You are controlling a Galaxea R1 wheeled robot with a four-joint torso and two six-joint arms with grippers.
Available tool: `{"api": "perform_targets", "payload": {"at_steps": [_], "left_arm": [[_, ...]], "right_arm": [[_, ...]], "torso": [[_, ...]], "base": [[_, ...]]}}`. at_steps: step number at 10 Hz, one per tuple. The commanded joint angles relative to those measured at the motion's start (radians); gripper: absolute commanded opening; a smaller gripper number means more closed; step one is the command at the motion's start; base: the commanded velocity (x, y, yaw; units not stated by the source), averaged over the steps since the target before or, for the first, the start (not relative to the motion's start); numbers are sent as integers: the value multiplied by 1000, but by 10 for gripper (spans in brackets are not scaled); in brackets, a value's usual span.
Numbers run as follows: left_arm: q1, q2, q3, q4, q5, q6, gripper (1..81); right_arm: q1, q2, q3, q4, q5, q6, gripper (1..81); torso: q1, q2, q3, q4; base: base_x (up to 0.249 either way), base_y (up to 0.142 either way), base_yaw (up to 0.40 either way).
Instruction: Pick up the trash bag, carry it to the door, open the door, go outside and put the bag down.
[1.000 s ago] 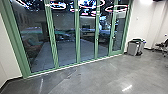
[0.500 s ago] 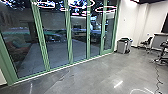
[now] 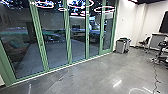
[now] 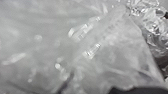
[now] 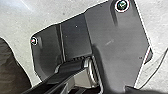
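trash bag (image 4: 82,50) by left wrist, dark panel (image 3: 164,23) (far off) further into view

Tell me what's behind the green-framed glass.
Behind the glass, grey ground and a dim reddish shape show. Bright ring reflections higher up cover whatever lies behind them.
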Motion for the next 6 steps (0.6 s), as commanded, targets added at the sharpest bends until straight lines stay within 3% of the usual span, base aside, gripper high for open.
{"api": "perform_targets", "payload": {"at_steps": [1, 6], "left_arm": [[-70, -10, -2, -1, 79, -1, 10], [-70, -5, -2, 0, 77, -1, 10]], "right_arm": [[69, -1, 6, -8, -55, -1, 811], [67, -1, 6, -8, -55, -1, 811]], "torso": [[0, 0, 0, 0], [0, 0, 0, 0]], "base": [[-73, 0, 0], [0, 0, 0]]}}
